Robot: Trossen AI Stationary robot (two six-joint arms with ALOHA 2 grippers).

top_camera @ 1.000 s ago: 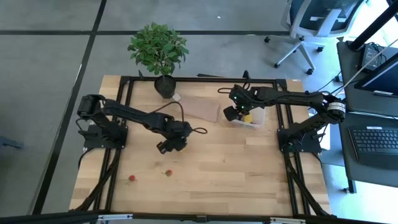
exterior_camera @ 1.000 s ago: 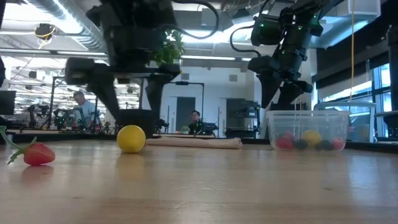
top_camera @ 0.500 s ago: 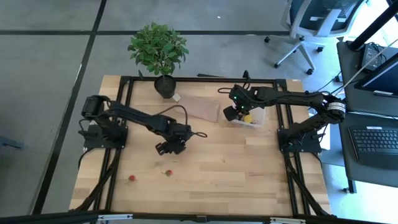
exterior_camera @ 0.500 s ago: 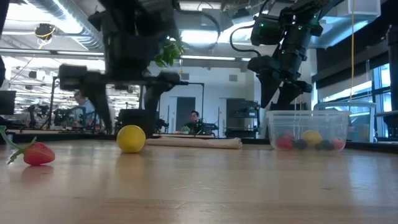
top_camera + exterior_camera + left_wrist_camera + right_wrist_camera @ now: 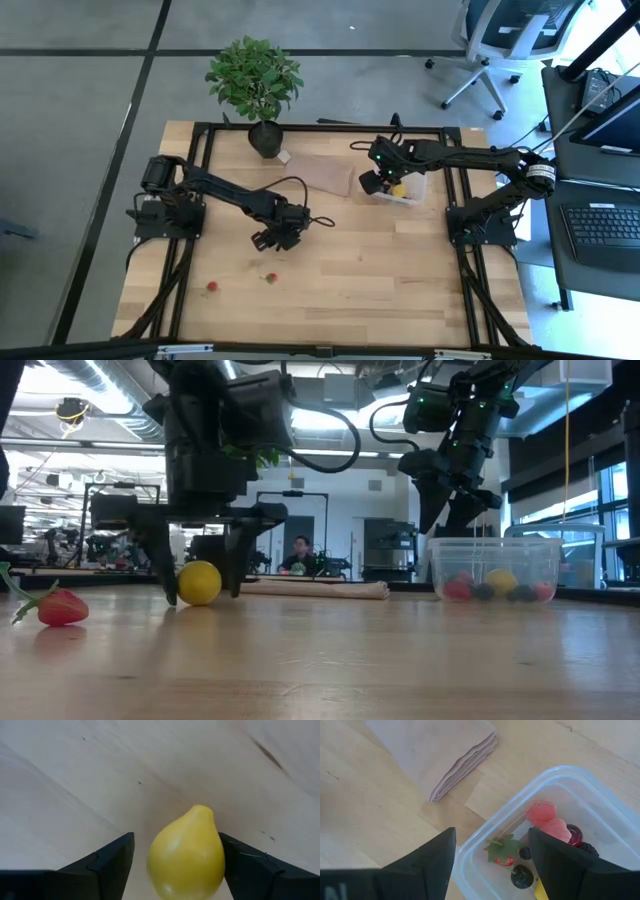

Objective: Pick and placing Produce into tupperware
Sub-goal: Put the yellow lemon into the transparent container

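Note:
A yellow lemon (image 5: 186, 854) lies on the wooden table, left of the middle. My left gripper (image 5: 200, 598) points down over it, open, with one finger on either side (image 5: 278, 240). The clear tupperware (image 5: 402, 190) stands at the far right and holds pink berries (image 5: 547, 820), dark cherries, a strawberry and a yellow piece. My right gripper (image 5: 378, 183) hangs open above the tub's left end, holding nothing. Two red strawberries (image 5: 212, 286) (image 5: 270, 277) lie on the table near its front edge. My left gripper comes down from above with its fingers astride the lemon, which rests on the table. One finger (image 5: 245, 867) stands right against the lemon's side (image 5: 220, 855) and the other (image 5: 112, 862) shows a gap. Whether the near one touches, I cannot tell.
A folded brown sheet (image 5: 322, 175) lies just left of the tub. A potted plant (image 5: 255, 85) stands at the table's far edge. A black frame runs around the table. Bare wood spreads across the middle and the front right.
My left gripper has come down around the lemon until its fingertips stand at the table beside it. The lemon has shifted a little toward the table's left edge.

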